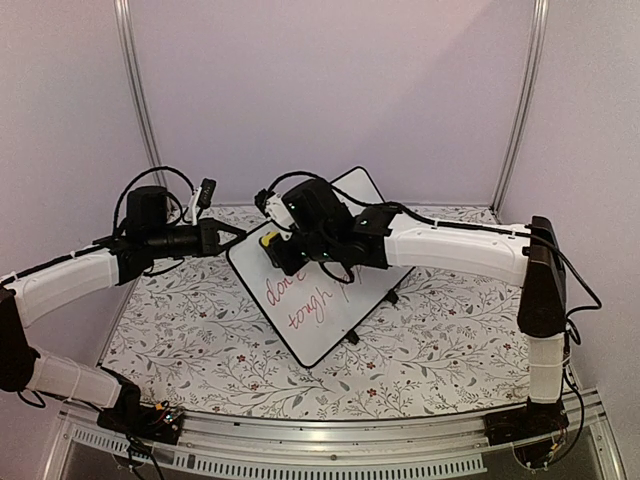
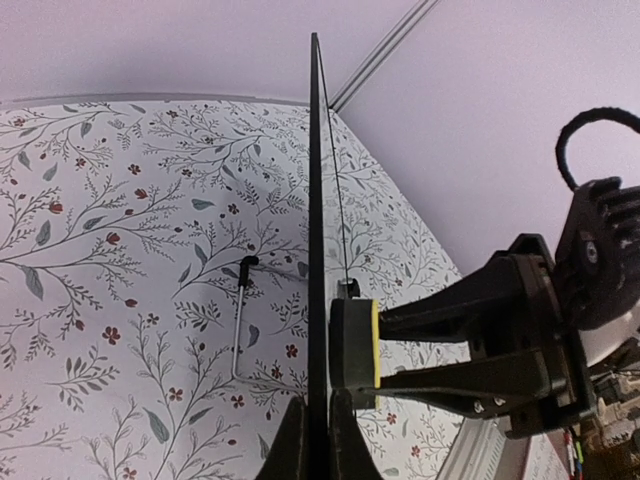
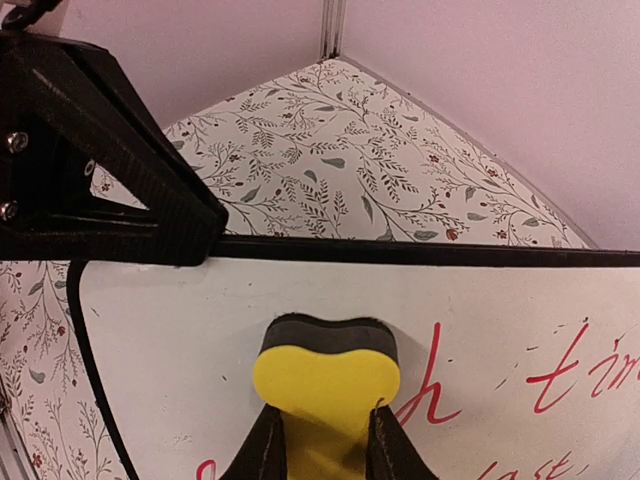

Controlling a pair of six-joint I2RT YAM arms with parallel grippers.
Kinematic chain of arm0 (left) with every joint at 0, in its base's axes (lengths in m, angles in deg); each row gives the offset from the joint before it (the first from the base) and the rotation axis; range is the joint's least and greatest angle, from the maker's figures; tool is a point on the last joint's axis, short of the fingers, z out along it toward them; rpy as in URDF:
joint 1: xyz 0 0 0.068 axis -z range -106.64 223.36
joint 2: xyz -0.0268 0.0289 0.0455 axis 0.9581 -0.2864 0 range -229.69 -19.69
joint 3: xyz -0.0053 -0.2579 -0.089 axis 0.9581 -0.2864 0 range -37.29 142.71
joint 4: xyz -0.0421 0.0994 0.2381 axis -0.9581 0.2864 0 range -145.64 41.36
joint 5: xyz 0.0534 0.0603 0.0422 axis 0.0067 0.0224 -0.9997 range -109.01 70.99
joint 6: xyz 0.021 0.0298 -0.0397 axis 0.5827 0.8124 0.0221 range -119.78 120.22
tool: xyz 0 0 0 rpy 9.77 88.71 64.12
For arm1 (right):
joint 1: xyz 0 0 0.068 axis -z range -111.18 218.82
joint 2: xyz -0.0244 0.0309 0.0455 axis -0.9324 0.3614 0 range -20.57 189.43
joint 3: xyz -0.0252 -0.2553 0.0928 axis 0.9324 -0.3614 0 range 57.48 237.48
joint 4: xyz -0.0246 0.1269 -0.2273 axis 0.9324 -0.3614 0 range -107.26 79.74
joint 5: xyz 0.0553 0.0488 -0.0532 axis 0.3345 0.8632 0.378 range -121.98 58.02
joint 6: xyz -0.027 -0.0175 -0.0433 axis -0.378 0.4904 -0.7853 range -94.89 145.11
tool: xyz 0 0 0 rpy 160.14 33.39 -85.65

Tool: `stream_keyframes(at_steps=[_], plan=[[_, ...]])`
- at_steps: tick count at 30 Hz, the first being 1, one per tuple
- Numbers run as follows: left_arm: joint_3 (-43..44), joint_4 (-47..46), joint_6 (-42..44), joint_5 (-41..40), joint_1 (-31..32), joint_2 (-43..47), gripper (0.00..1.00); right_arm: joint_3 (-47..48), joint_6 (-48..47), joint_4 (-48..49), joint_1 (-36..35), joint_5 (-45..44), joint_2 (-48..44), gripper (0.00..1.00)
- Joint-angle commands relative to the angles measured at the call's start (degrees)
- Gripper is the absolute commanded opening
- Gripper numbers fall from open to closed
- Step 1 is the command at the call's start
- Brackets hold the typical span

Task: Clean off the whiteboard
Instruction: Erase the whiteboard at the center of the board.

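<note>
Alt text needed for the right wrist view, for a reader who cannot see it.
The right gripper holds a yellow eraser against the whiteboard, beside red handwriting. At upper left the left gripper clamps the board's top edge; a floral table cover lies behind.

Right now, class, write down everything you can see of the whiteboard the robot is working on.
The whiteboard is a white rectangular panel with rounded corners, a thin black frame and small black feet. Red handwriting crosses its face. It stands tilted up over the floral table cover, not flat. The left gripper is clamped on its edge; the right gripper presses a yellow and black eraser against its face near the red letters.
</note>
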Motion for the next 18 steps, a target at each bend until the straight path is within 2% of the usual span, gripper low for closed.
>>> stream_keyframes(at_steps=[1,9,18], plan=[[0.03,-3.61,0.86,6.55,1.77,1.50,0.00,-5.00,0.95,-2.32,0.94,-0.66,0.42,0.23],[0.05,-3.80,0.68,6.55,1.79,1.70,0.00,-7.62,2.46,-2.58,0.94,0.03,-1.15,0.23],[-0.09,-3.89,0.65,6.71,1.80,1.49,0.00,1.09,0.46,-4.22,1.02,-0.32,2.36,0.23]])
